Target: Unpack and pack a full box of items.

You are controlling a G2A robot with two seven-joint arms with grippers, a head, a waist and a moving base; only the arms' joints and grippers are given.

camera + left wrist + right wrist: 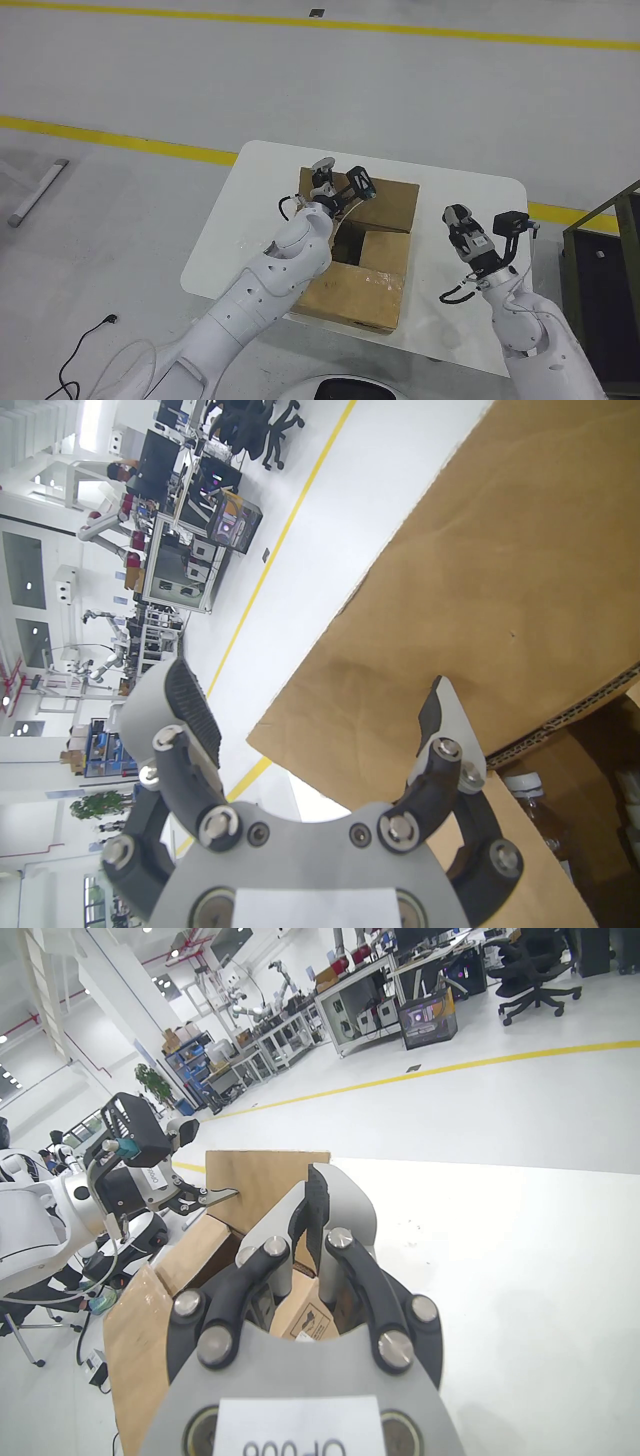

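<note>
Standing in the centre of the top view, a white table with rounded corners (240, 235) carries a brown corrugated cardboard box (350, 295) with its flaps open. The box sits at the middle of the tabletop, and a dark opening shows between the flaps. Its far flap (395, 200), towards the upper centre of the frame, is where the left arm ends, after coming up from the lower left across the box. The left gripper (335, 182) is spread wide at that flap. The left wrist view shows one finger (192, 710), with a ribbed black pad, clear of the cardboard, while the other finger (442, 710) lies against the flap's brown surface near its corner. In the right wrist view the same flap (265, 1173) stands upright, and a fingertip of the left gripper reaches past its edge, in front of its brown face. The right gripper (457, 214) is at the right of the top view, over bare tabletop near the box and apart from it. Its two fingers (345, 1208) are pressed together with nothing between them. Inside the box, seen past the flap in the left wrist view, is a clear plastic bottle with a white cap and brown contents (537, 805), close to an inner cardboard wall
</note>
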